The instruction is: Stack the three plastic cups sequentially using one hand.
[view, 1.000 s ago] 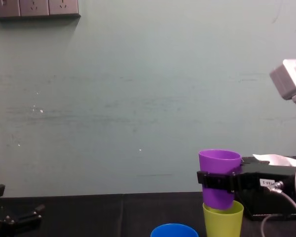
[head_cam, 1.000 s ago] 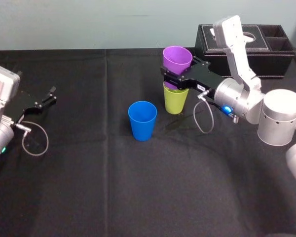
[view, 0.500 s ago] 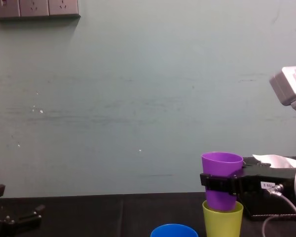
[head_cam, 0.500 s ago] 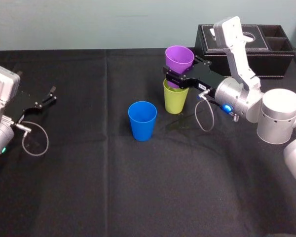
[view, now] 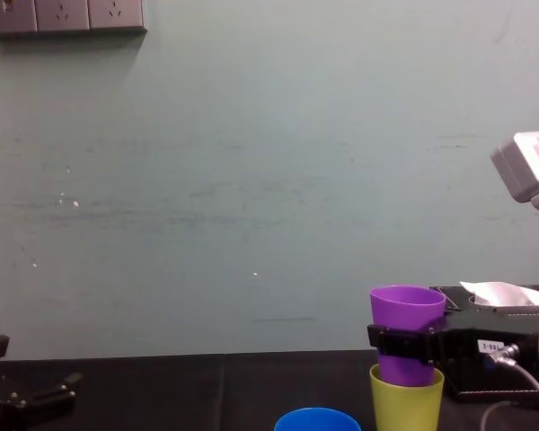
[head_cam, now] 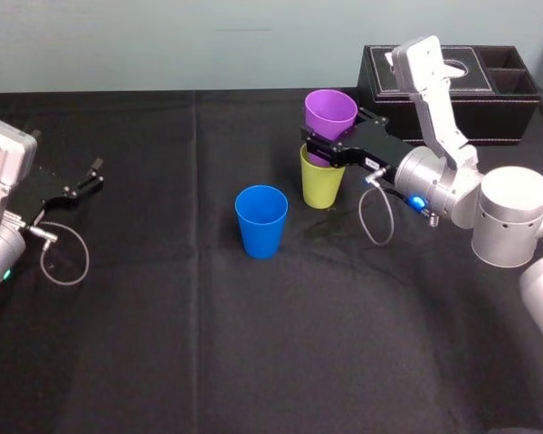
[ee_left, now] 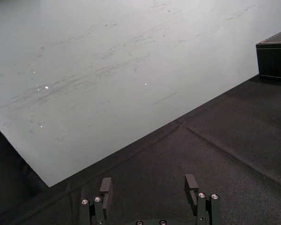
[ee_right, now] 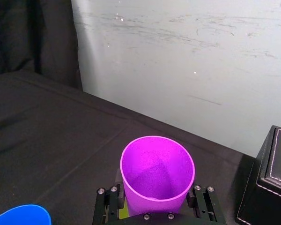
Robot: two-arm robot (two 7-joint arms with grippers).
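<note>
As the purple tapered plastic cup (head_cam: 330, 110) has been lowered over the last second, its base is now sunk deeper into the yellow-green plastic cup (head_cam: 321, 187), which stands on the black tabletop (head_cam: 253, 344) near the blue plastic cup (head_cam: 261, 220). The purple cup is still clenched by the right end effector (head_cam: 335, 137), so the first nesting is judged only partway in and still under way. The left end effector (head_cam: 89, 178) is parked at the far left, fingers apart.

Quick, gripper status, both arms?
Left gripper: open, empty, parked at left.
Right gripper: shut on the purple cup, which sits partway in the yellow-green cup.
</note>
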